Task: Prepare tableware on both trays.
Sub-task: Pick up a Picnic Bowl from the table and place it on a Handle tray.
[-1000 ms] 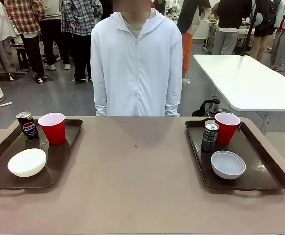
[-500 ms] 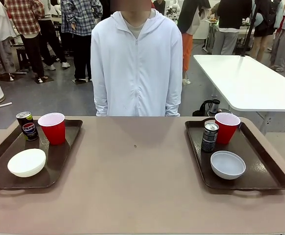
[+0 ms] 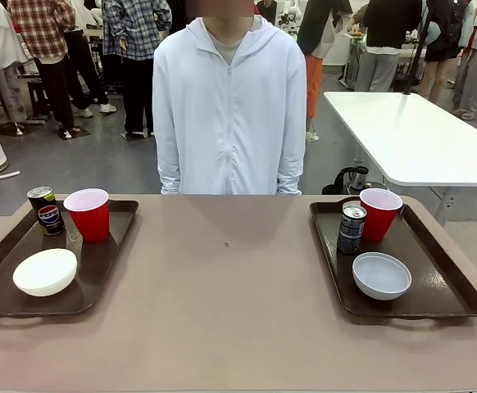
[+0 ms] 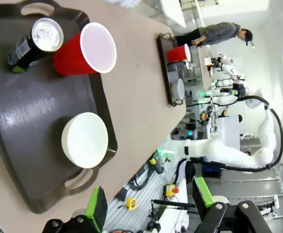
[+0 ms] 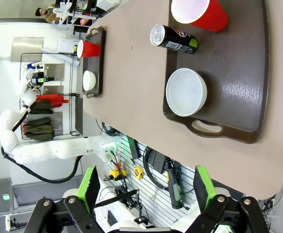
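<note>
The left tray [image 3: 99,270] carries a red cup [image 3: 88,214], a dark can [image 3: 46,210] and a white bowl [image 3: 45,271]. On the right tray [image 3: 435,278] stand a red cup [image 3: 380,213], a dark can [image 3: 352,228] and a pale grey bowl [image 3: 381,274]. From high above, the left wrist view looks down on its tray [image 4: 29,121] with the cup [image 4: 88,51], can [image 4: 37,41] and bowl [image 4: 84,140]; my left gripper [image 4: 150,209] is open and empty. My right gripper [image 5: 146,189] hangs open above its tray [image 5: 234,73], bowl [image 5: 186,91], can [image 5: 173,39] and cup [image 5: 200,12].
A person in a white hooded jacket [image 3: 229,106] stands at the far side of the table, arms down. The brown table [image 3: 230,303] is bare between the trays. A white table [image 3: 411,135] stands behind on the right, with people farther off.
</note>
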Controlling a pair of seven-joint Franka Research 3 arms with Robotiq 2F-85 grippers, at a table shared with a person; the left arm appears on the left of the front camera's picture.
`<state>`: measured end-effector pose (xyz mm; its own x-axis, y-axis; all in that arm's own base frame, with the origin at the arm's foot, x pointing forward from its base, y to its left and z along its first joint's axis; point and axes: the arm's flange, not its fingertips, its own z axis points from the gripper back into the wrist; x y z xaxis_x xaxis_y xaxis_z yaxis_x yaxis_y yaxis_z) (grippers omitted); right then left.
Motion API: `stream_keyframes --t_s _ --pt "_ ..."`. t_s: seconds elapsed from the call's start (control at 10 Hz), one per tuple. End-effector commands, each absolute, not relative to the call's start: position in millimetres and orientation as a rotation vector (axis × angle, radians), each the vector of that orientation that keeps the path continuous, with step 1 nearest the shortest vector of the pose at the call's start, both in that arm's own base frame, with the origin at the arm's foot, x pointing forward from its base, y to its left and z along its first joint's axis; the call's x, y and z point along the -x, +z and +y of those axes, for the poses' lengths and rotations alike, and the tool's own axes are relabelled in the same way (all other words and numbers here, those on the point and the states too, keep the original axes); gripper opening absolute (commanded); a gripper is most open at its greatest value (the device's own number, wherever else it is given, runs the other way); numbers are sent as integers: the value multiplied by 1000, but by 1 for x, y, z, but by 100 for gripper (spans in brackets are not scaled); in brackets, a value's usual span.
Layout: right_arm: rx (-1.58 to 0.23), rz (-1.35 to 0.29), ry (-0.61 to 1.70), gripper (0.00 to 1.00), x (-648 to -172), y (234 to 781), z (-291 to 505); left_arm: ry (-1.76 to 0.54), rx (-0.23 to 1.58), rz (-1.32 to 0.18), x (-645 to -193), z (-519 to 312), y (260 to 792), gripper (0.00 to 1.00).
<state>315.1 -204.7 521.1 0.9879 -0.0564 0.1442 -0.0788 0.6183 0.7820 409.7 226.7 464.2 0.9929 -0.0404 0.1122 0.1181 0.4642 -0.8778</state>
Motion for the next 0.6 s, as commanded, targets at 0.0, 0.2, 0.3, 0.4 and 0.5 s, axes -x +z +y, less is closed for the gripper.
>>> stream_keyframes --t_s 0.0,0.2,0.3,0.4,0.5 --pt "-925 -172 18 100 -315 522 -204 -86 1097 -81 -409 227 465 93" --pt "-925 -172 18 100 -315 522 -204 -86 1097 -81 -409 227 465 93" --pt "-925 -172 18 100 -315 522 -204 -86 1097 -81 -409 227 465 93" --pt "-925 -172 18 100 -315 522 -204 -86 1097 -81 -409 227 465 93" --pt "-925 -172 18 100 -315 522 -204 -86 1097 -81 -409 227 465 93"
